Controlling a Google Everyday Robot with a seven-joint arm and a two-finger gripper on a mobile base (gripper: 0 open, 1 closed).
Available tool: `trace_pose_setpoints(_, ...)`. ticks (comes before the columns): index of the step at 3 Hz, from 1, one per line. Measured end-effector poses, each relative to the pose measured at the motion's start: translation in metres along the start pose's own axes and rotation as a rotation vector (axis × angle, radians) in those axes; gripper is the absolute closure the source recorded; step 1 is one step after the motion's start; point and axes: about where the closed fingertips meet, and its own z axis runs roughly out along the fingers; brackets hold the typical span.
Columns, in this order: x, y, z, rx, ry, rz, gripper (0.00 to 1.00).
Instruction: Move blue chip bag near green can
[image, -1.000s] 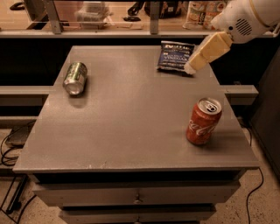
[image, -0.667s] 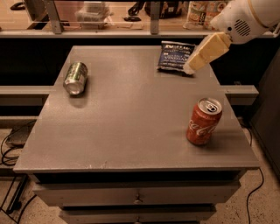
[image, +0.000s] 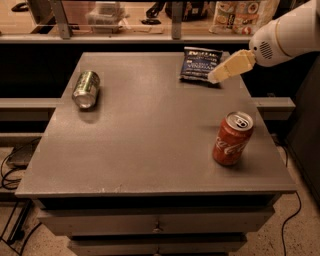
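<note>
Blue chip bag: it lies flat at the far edge of the desk, right of centre, and it has not shifted over the last second. You should record the task as not yet begun in effect.

Reading left to right:

- The green can lies on its side near the desk's left edge, its shiny top facing the near side. It is well apart from the bag, with bare desk between the two.
- The bag sits at the far right, label side up and unlifted.
- The gripper reaches in from the right and points down and left. Its tip is at the bag's near right corner in this view, touching it or somewhere above it; you cannot settle which from here. You also cannot tell whether it is open or closed.
- The red can stands at the near right, clear of the direct line from bag to green can.

Change noted: the gripper's position. The gripper is lower and off to the side of where it was a second ago. In my judgement, you are seeing an approach to the grasp point, with the whole carry leftward outstanding.
</note>
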Motion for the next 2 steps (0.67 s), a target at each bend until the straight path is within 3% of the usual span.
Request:
trace_pose_setpoints(1,0.0035,-0.0262,0.0248,0.040,-0.014,0.056,0.00)
trace_pose_setpoints(2,0.0029,-0.0239,0.0316,0.030,-0.015,0.062,0.00)
